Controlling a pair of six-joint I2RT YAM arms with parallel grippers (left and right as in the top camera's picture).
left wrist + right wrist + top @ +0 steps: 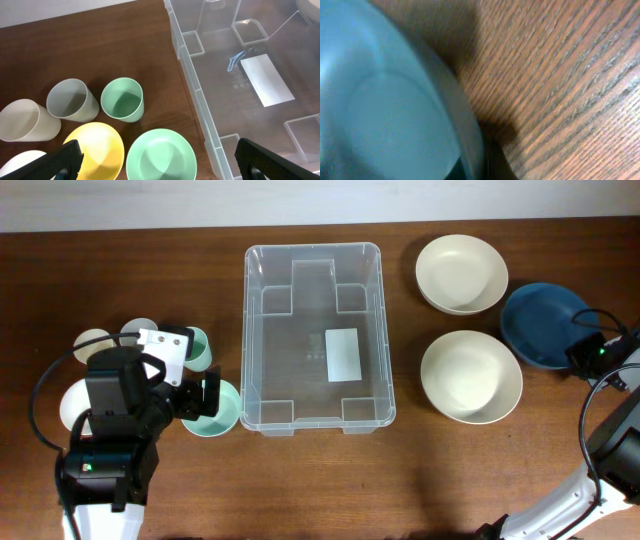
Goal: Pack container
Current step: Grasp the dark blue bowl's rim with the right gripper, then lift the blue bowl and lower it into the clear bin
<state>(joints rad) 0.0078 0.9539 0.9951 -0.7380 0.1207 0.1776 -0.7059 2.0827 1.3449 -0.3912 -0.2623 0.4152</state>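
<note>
The clear container (245, 330) stands in the middle of the table with nothing in it but a white label on its bottom; in the left wrist view its wall (200, 100) runs along the right. My left gripper (205, 400) hangs open over the mint green bowl (222, 415), just left of the container. In its wrist view that gripper (160, 160) straddles the green bowl (160, 155). At the far right, my right gripper (585, 355) is shut on the rim of the blue bowl (540, 320). The blue bowl (385, 110) fills the left half of the right wrist view, its rim pinched by the gripper (480, 167).
Two cream bowls (461, 273) (470, 376) sit right of the container. Left of it are a green cup (122, 99), a grey cup (72, 99), a cream cup (22, 120), a yellow bowl (97, 147) and a white bowl (20, 165).
</note>
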